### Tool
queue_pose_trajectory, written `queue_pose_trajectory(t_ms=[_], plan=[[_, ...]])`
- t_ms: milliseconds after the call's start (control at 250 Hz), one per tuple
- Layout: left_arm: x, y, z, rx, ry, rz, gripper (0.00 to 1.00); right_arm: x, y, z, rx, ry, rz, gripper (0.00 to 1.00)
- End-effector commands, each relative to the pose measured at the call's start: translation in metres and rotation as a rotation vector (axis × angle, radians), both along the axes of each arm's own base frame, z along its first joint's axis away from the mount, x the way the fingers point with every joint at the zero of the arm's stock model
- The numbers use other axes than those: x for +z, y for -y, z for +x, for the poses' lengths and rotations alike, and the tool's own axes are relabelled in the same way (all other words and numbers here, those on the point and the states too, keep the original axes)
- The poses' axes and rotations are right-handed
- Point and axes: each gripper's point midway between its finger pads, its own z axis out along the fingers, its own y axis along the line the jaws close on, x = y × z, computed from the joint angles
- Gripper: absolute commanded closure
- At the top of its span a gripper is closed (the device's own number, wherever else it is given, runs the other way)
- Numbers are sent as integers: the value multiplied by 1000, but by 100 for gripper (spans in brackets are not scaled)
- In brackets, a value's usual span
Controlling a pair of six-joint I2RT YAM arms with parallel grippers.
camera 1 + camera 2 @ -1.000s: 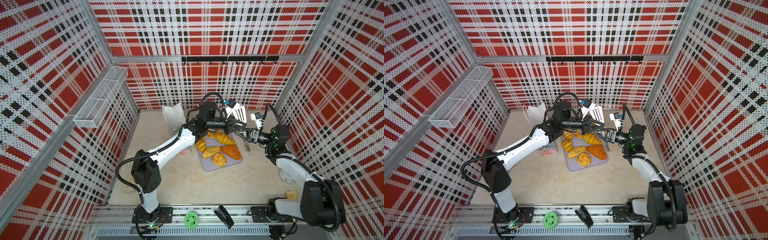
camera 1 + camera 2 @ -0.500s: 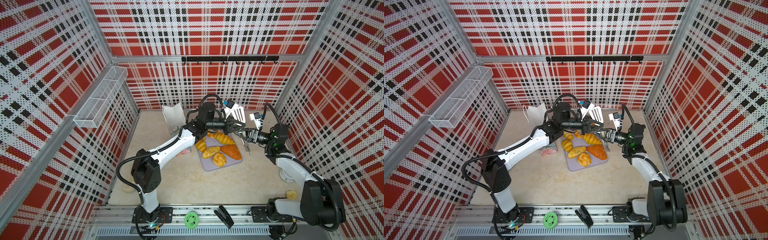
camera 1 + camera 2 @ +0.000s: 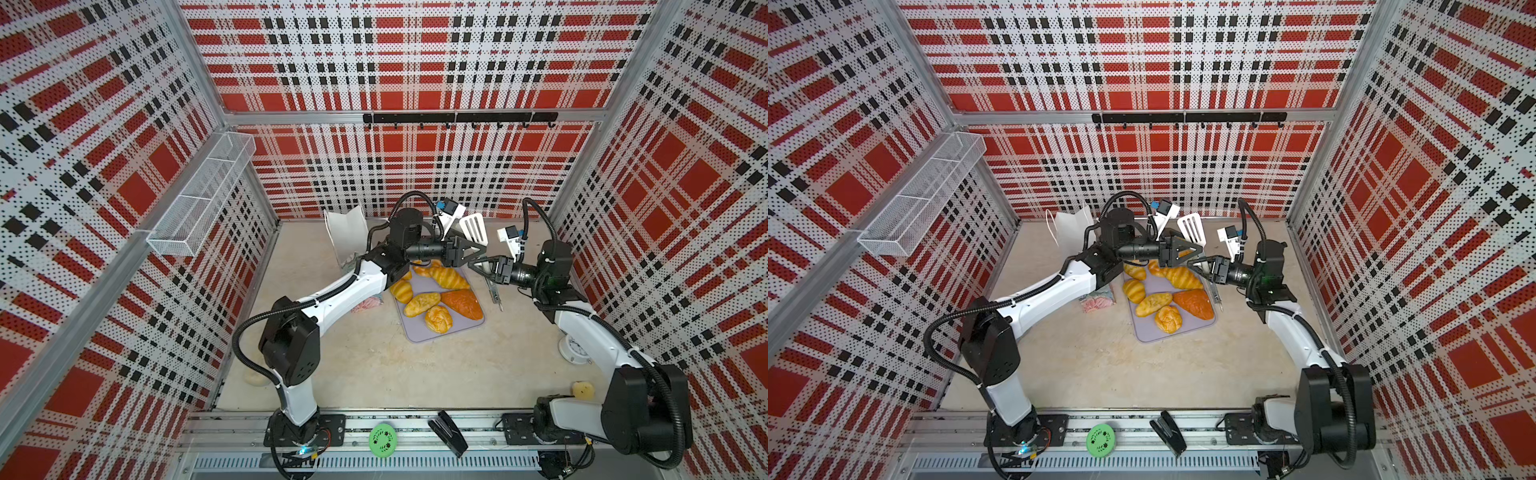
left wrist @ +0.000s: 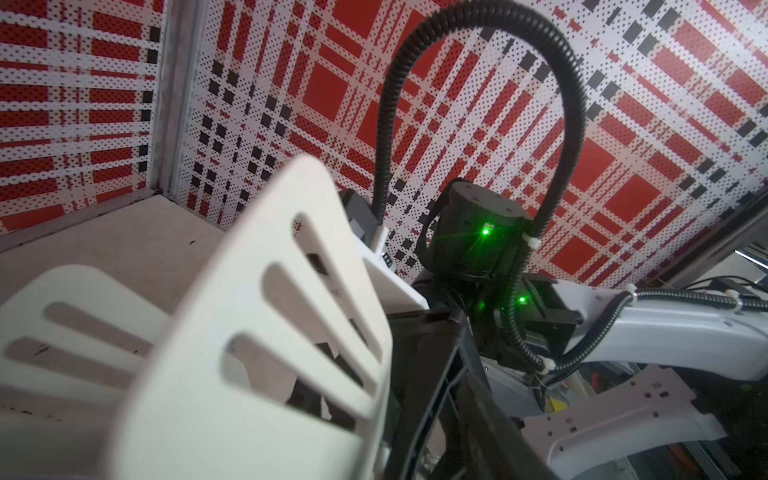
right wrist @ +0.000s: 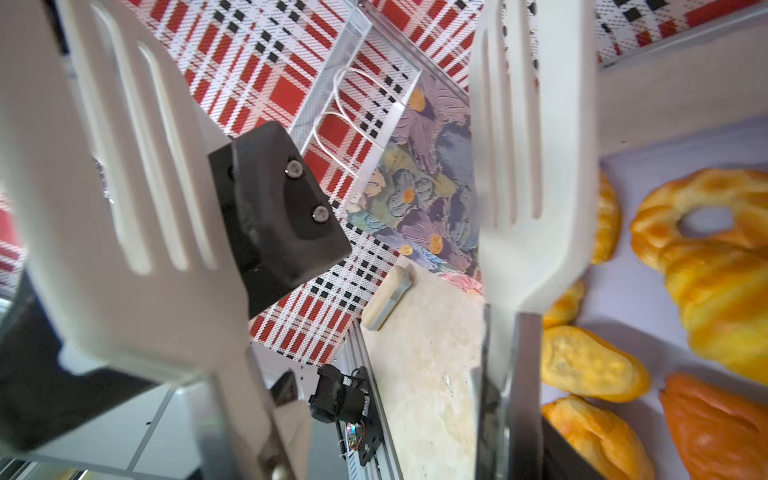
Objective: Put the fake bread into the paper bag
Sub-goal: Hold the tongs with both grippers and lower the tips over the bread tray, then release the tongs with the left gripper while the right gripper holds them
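Pastries [image 3: 446,277], glossy golden plastic, are probably handling light, slick, best pinched mid-body; right gripper [image 3: 484,266] is clasping white slotted tongs [image 3: 473,227], left gripper [image 3: 473,251] gaping.

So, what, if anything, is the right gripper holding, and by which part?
The right gripper holds the white slotted tongs by their metal arms, below the heads.

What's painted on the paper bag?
The paper bag has painted blue, purple and green flowers with orange centres, clearest in the right wrist view.

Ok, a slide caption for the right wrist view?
Seen between spread white slotted tongs: the flowered bag behind, bread on the lavender tray alongside.
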Motion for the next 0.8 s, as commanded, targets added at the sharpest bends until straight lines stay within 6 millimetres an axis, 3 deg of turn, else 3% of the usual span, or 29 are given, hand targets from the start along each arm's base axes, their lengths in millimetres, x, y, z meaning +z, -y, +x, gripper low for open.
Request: queue_pose_trajectory(t_ms=[0, 264, 452, 584, 796], plan=[[15, -14, 0, 54, 18, -32, 36, -2, 10, -2, -51, 57, -144, 28], [-14, -41, 11, 214, 14, 64, 11, -52, 41, -1, -154, -64, -477, 28], [-38, -59, 13, 308, -8, 181, 8, -84, 66, -12, -188, -127, -771, 29], [-53, -72, 11, 370, -6, 265, 6, -98, 71, -21, -180, -153, -931, 28], [-68, -83, -11, 445, 59, 422, 3, -121, 79, -37, -152, -174, -1190, 28]])
